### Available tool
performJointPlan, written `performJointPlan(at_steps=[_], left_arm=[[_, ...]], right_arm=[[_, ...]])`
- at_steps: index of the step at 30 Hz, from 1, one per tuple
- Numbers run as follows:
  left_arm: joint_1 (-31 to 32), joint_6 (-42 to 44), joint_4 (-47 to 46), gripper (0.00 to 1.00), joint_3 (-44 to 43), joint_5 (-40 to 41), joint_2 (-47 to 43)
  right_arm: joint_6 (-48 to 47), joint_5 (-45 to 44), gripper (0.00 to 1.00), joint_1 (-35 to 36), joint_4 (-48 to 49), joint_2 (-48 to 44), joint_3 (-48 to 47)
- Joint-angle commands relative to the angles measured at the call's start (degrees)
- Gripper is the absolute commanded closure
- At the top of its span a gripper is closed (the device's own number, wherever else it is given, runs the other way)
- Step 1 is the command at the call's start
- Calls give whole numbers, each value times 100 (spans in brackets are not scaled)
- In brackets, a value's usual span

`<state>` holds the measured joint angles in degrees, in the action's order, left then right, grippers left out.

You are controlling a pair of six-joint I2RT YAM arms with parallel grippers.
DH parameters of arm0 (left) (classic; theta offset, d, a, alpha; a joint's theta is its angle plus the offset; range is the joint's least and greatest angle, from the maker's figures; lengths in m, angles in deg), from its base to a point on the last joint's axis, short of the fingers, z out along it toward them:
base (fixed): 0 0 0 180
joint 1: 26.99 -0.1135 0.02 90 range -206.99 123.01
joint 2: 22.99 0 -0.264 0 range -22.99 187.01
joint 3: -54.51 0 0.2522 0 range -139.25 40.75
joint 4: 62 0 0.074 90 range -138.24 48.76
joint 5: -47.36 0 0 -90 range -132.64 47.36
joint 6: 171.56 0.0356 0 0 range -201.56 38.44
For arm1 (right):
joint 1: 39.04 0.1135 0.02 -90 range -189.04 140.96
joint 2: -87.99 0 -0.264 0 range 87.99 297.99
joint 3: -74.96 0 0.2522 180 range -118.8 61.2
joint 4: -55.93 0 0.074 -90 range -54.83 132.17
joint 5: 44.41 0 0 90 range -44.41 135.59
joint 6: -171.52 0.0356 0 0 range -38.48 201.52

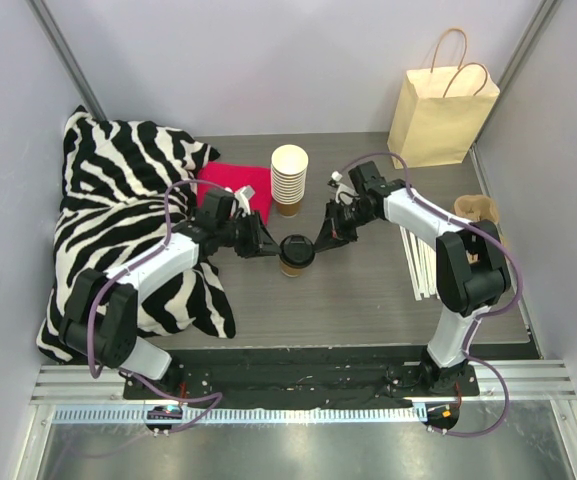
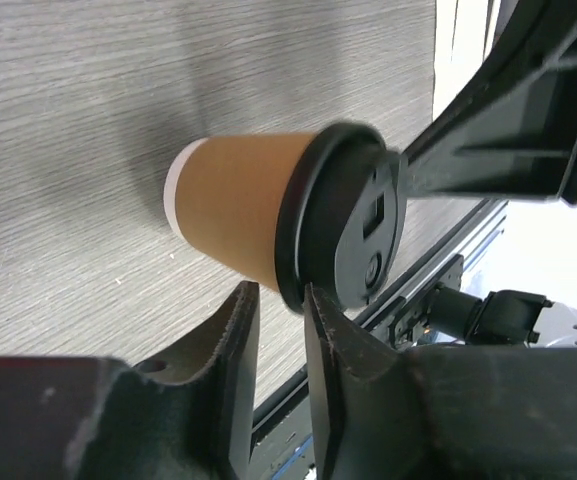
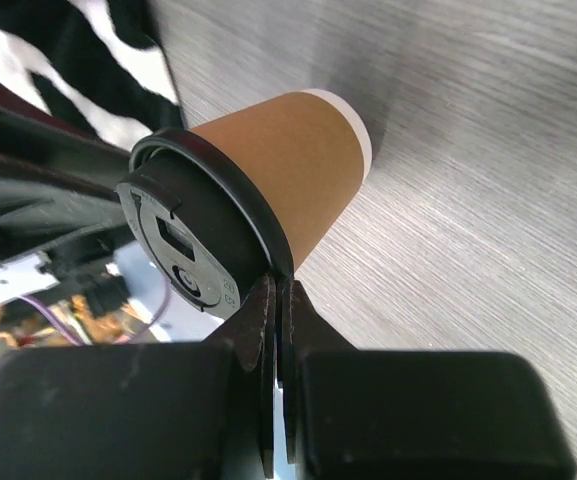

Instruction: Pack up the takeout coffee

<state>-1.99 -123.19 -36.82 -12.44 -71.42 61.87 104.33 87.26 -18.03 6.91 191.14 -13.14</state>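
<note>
Top view, arm bases: bolted at the near edge; left arm lies over the zebra pillow (image 1: 128,230), right arm is bent in from the right.
Top view, takeout coffee (image 1: 296,255): upright on the bench (image 1: 368,300), mid-bench, between both grippers, black lid on.
Top view, left gripper (image 1: 268,249): set at the cup's left rim.
Top view, right gripper (image 1: 320,237): set at the cup's right rim.
Top view, other items: cream cup stack (image 1: 289,180) behind the coffee, red cloth (image 1: 236,187) beside it, paper bag (image 1: 441,110) upright at far right, well apart from the coffee.
Left wrist view, left gripper (image 2: 281,330): narrow gap, lid edge sits right at the gap; a firm pinch cannot be confirmed.
Right wrist view, right gripper (image 3: 277,300): fingers pressed together, tips touching the lid rim (image 3: 213,225), its thin edge held between them.
Step judged: lid being seated or cup steadied; packing not yet done.
Next move judged: a secure hold on the cup, lift kept upright, carry to the bag mouth.
</note>
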Motion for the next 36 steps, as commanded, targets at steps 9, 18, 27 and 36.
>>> performJointPlan(at_steps=[9, 18, 27, 36], left_arm=[[-82, -170, -571, 81, 195, -313, 206], [-74, -135, -641, 82, 256, -410, 198], [14, -170, -764, 80, 327, -445, 136], [85, -205, -887, 79, 335, -436, 180]], right_arm=[[-787, -651, 99, 272, -859, 29, -528], [-769, -634, 99, 298, -859, 100, -555], [-743, -634, 99, 333, -868, 126, -555], [-716, -651, 99, 351, -868, 108, -563]])
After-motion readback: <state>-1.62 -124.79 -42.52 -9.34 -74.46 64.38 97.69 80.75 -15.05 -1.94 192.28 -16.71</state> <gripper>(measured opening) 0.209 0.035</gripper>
